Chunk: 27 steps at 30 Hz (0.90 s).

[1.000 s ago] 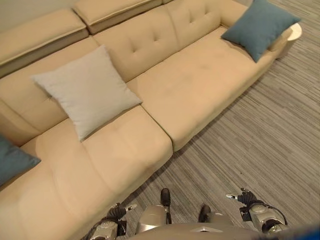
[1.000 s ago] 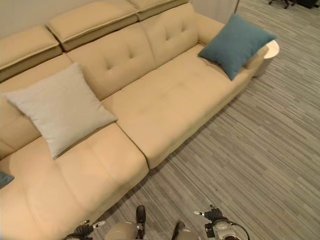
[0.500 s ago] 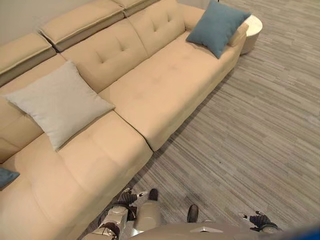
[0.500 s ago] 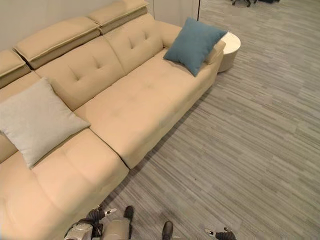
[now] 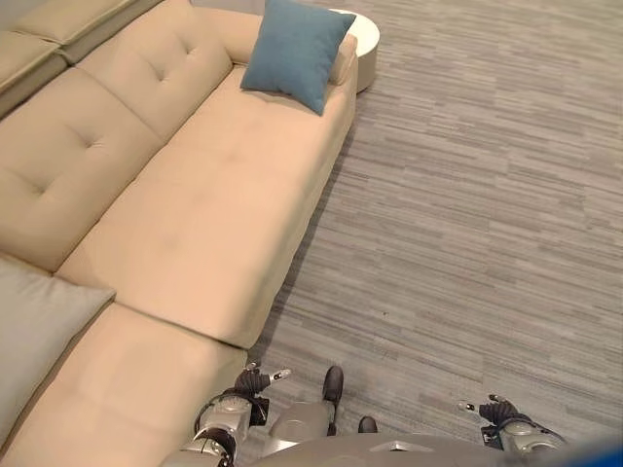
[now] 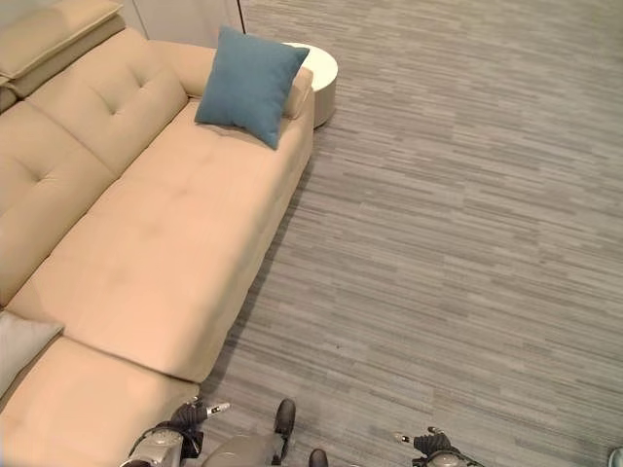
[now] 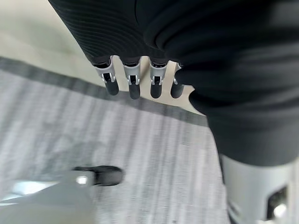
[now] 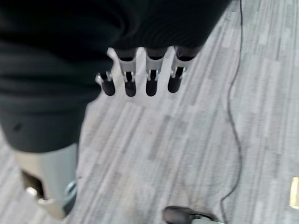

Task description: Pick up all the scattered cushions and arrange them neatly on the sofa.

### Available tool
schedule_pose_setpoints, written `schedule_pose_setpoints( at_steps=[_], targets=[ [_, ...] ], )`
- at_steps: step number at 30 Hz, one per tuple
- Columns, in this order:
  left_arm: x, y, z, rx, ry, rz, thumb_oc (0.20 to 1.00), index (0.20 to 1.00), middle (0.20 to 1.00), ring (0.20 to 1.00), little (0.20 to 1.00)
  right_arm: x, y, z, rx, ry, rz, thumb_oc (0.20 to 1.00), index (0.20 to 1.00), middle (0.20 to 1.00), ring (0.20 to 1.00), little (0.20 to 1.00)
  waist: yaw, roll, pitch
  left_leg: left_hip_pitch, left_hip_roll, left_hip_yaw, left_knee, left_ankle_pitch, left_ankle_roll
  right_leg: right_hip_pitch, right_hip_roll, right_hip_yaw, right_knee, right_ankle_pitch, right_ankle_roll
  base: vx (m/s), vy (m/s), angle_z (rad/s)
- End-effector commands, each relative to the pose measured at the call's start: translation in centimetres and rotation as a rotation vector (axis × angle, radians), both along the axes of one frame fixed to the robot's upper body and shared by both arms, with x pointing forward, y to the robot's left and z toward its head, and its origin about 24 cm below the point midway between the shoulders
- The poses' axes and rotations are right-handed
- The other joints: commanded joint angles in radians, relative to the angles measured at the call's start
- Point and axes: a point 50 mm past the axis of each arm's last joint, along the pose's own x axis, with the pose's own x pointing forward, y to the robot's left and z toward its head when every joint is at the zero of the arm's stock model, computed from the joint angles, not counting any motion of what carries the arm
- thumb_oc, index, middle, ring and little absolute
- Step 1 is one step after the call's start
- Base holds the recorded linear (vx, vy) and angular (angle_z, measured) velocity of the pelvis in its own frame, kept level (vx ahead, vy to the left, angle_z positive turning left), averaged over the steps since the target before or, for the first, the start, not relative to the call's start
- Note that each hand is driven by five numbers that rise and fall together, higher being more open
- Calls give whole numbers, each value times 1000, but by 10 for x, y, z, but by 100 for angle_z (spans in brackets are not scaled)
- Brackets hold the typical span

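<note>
A blue cushion (image 5: 295,51) leans against the far armrest of the beige sofa (image 5: 185,224). A corner of a light grey cushion (image 5: 39,331) lies on the sofa seat at the left edge. My left hand (image 5: 255,381) hangs low by the sofa's front corner, and its fingers (image 7: 133,84) are straight with nothing in them. My right hand (image 5: 496,413) hangs over the carpet at the lower right, fingers (image 8: 149,81) straight and empty.
A round white side table (image 5: 362,44) stands behind the sofa's far armrest. Striped grey carpet (image 5: 467,214) spreads to the right of the sofa. A small pale object (image 8: 294,192) lies on the floor at the frame edge in the right wrist view.
The camera has swung to the right: the sofa and both cushions slid left in view, the grey cushion is now mostly cut off, and more carpet shows. Both hands stay low and empty.
</note>
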Motion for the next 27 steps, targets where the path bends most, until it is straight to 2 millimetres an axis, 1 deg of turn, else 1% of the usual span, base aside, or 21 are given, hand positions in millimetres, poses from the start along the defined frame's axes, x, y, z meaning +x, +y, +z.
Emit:
schedule_pose_setpoints(
  at_steps=[1,2,4,5,6,9,10,12,13,14,15,16,17,18,19,21,22,23,24,26,27],
  targets=[
    [-10,5,-2,34,23,-29,1000,1000,1000,1000,1000,0,-10,4,-22,-31,-25,1000,1000,1000,1000,1000,31,-8,1,-59,-4,-30,98,-50,-58,-26,-92,-111,-36,240,19,213,15,-3],
    [-16,7,-4,36,37,-19,1000,1000,1000,1000,1000,0,-10,4,-29,-31,-17,1000,1000,1000,1000,1000,29,-3,-4,-22,7,-25,73,-53,-66,-37,-125,-190,-92,242,6,254,-10,17],
    [-21,7,-6,33,49,-16,1000,1000,1000,1000,1000,2,-10,5,-32,-33,-2,1000,1000,1000,1000,1000,20,1,-7,31,10,-25,34,-63,-71,-55,-133,-243,-162,260,-3,260,-24,-10],
    [-24,7,-6,28,53,-14,1000,1000,1000,1000,1000,4,-11,5,-33,-33,4,1000,1000,1000,1000,1000,11,3,-8,59,10,-29,15,-71,-70,-74,-131,-251,-193,274,-5,341,-40,-25],
    [-26,8,-7,29,61,-14,1000,1000,1000,1000,1000,8,-10,6,-32,-39,16,1000,1000,1000,1000,1000,-13,17,7,107,16,-49,-1,-85,-67,-153,-135,-248,-228,313,-1,345,-58,-19],
    [-29,10,-8,37,77,-16,1000,1000,1000,1000,1000,13,-8,7,-26,-46,31,1000,1000,1000,1000,1000,-45,37,35,169,46,-70,-20,-112,-71,-220,-154,-240,-260,344,9,293,-115,17],
    [-32,10,-9,39,87,-11,1000,1000,1000,1000,1000,9,-6,5,-23,-35,39,1000,1000,1000,1000,1000,-50,22,19,186,44,-83,-23,-127,-75,-197,-160,-228,-291,368,15,335,-200,36],
    [-35,10,-11,38,97,-9,1000,1000,1000,1000,1000,4,-6,4,-20,-21,36,1000,1000,1000,1000,1000,-52,16,1,201,64,-104,-23,-128,-84,-188,-155,-222,-281,378,5,378,-285,46],
    [-37,6,-12,27,106,-17,1000,1000,1000,1000,1000,-1,-8,3,-23,-15,23,1000,1000,1000,1000,1000,-57,22,-16,210,115,-123,-17,-103,-108,-175,-145,-238,-254,355,-15,321,-293,80],
    [-37,6,-12,27,106,-17,1000,1000,1000,1000,1000,-1,-8,3,-23,-15,23,1000,1000,1000,1000,1000,-58,23,-16,210,115,-124,-17,-103,-108,-174,-144,-239,-254,354,-15,420,-464,85],
    [-33,1,-12,17,96,-38,1000,1000,1000,1000,1000,-5,-8,2,-30,-14,9,1000,1000,1000,1000,1000,-56,12,-16,159,135,-121,119,-53,-135,-134,-134,-258,-273,346,-31,229,-309,49],
    [-30,-2,-11,7,85,-43,1000,1000,1000,1000,1000,-5,-8,2,-34,-17,9,1000,1000,1000,1000,1000,-51,2,-9,124,133,-104,187,-41,-140,-111,-135,-265,-287,341,-37,227,-308,20],
    [-30,-2,-11,8,85,-43,1000,1000,1000,1000,1000,-5,-8,2,-34,-17,9,1000,1000,1000,1000,1000,-52,2,-9,121,133,-105,192,-44,-140,-111,-135,-266,-288,342,-37,89,-134,1],
    [-28,-3,-11,8,79,-46,1000,1000,1000,1000,1000,-6,-8,2,-35,-15,8,1000,1000,1000,1000,1000,-47,-6,-3,93,136,-88,239,-43,-137,-95,-138,-269,-296,334,-42,171,-207,-7],
    [-21,-8,-9,-3,56,-56,1000,1000,1000,1000,1000,-9,-11,2,-46,-5,-6,1000,1000,1000,1000,1000,-32,-27,19,-11,82,-58,305,-76,-109,-54,-144,-267,-315,309,-47,227,-244,-6],
    [-20,-11,-9,-7,57,-64,1000,1000,1000,1000,1000,-12,-12,2,-50,0,-14,1000,1000,1000,1000,1000,-24,-32,25,-63,31,-36,278,-124,-93,-36,-140,-257,-315,288,-43,250,-147,4],
    [-18,-11,-9,-9,54,-61,1000,1000,1000,1000,1000,-15,-13,1,-55,10,-19,1000,1000,1000,1000,1000,-8,-22,26,-104,-11,-27,215,-108,-87,-17,-114,-242,-315,266,-44,195,-51,3],
    [-18,-11,-9,-9,55,-61,1000,1000,1000,1000,1000,-15,-13,1,-55,10,-20,1000,1000,1000,1000,1000,-7,-22,29,-99,-11,-26,214,-108,-86,-14,-115,-241,-315,265,-44,284,-56,6],
    [-17,-10,-9,-9,57,-59,1000,1000,1000,1000,1000,-17,-13,1,-54,20,-25,1000,1000,1000,1000,1000,18,-2,27,-165,-46,-24,148,-36,-90,18,-72,-217,-315,240,-55,233,-32,4],
    [-20,-9,-9,-10,62,-53,1000,1000,1000,1000,1000,-19,-14,1,-52,27,-26,1000,1000,1000,1000,1000,52,11,32,-229,-63,-15,124,30,-105,66,-40,-179,-315,219,-68,443,17,-16],
    [-27,-5,-11,-10,95,-33,1000,1000,1000,1000,1000,-19,-9,-1,-39,34,0,1000,1000,1000,1000,1000,57,4,6,-169,-56,-40,72,11,-84,89,-35,-155,-315,204,-72,587,134,-52]
  ],
)
